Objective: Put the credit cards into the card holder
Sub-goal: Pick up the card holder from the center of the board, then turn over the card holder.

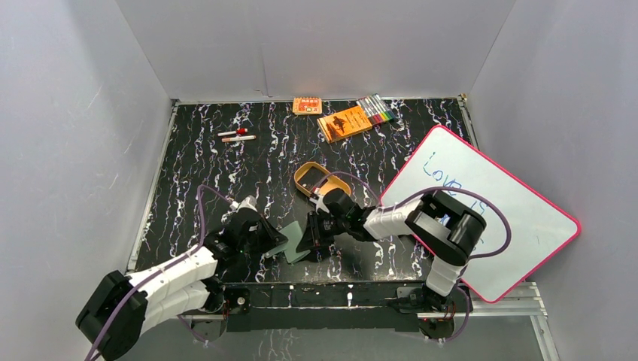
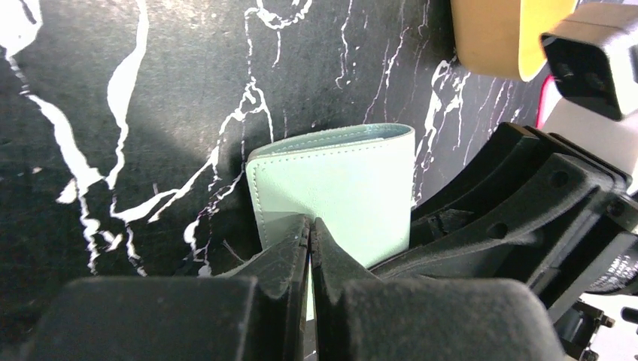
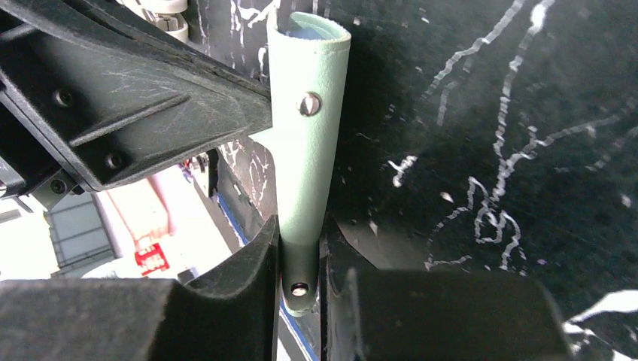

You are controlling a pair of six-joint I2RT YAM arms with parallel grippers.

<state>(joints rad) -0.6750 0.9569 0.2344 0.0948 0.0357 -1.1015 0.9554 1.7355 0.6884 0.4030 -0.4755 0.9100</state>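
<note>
The sage-green card holder (image 1: pixel 292 242) is held just above the dark marbled table near its front edge, between both arms. My left gripper (image 1: pixel 275 239) is shut on a thin edge of its cover; in the left wrist view the card holder (image 2: pixel 338 184) rises beyond the closed left gripper (image 2: pixel 310 222). My right gripper (image 1: pixel 311 232) grips the other side. In the right wrist view the card holder (image 3: pixel 305 158) stands edge-on with its snap stud showing, and the right gripper (image 3: pixel 301 229) presses it from both sides at the tab end. The credit cards are out of view.
A tan oval tray (image 1: pixel 316 178) lies just behind the grippers. An orange booklet (image 1: pixel 344 122), coloured markers (image 1: pixel 376 110) and a small orange box (image 1: pixel 307 105) sit at the back. Two pens (image 1: pixel 237 135) lie back left. A pink-edged whiteboard (image 1: pixel 489 218) overhangs the right side.
</note>
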